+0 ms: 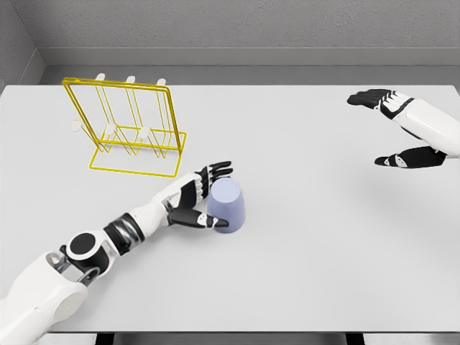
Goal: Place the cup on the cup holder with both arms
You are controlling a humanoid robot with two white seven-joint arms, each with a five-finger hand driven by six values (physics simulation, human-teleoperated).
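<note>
I see the cup (227, 203) standing upside down on the table (323, 251), a little left of the middle and nearer the front edge than the back. My left hand (199, 198) is at its left side: the fingers (218, 169) reach along the far side of the cup and the thumb (198, 218) lies against its lower near side, so the hand is wrapped partway round it. From this angle I can't be sure how firm the contact is, but it looks like a grasp, with the cup's rim down on the table.

The holder (129, 126), a yellow wire frame with white-tipped pegs, sits toward the back left corner, well apart from the cup.

My right hand (402, 129) is over the right edge, toward the back, fingers spread wide and thumb apart, holding nothing and far from the cup.
</note>
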